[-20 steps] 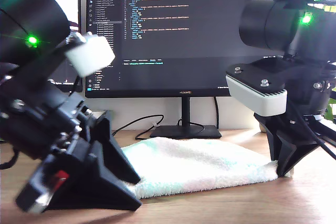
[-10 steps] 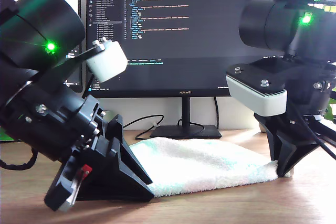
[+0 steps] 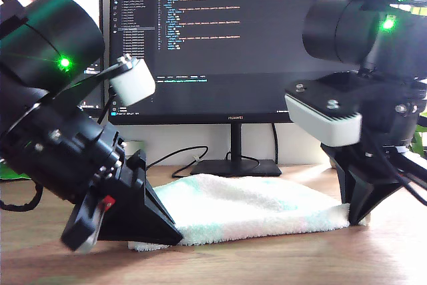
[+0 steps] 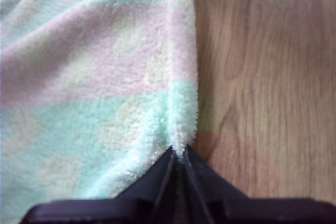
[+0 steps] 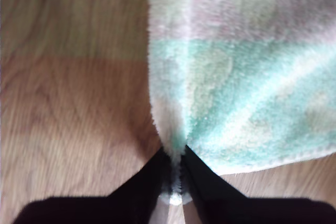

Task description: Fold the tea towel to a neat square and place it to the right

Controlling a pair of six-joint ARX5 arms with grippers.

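The tea towel (image 3: 253,208) lies low on the wooden table (image 3: 280,265), a fluffy mint and pink strip stretched between both grippers. My first gripper (image 3: 175,238), on the exterior view's left, is shut on the towel's edge (image 4: 181,145); cloth fills the space beside its fingers (image 4: 157,182). A thin strip of towel shows under that gripper. On the exterior view's right, my second gripper (image 3: 353,217) is shut on a towel corner (image 5: 173,140), and the cloth (image 5: 247,77) spreads away from it.
A dark monitor (image 3: 227,45) on a stand (image 3: 233,165) sits just behind the towel, with a cable (image 3: 180,158) on the table. Bare wood shows in front of the towel and beside each gripper (image 4: 262,87) (image 5: 73,87).
The first arm swung toward the exterior view's right, then back a little and lower, and the towel end it holds now lies flatter. The second gripper shifted only slightly.
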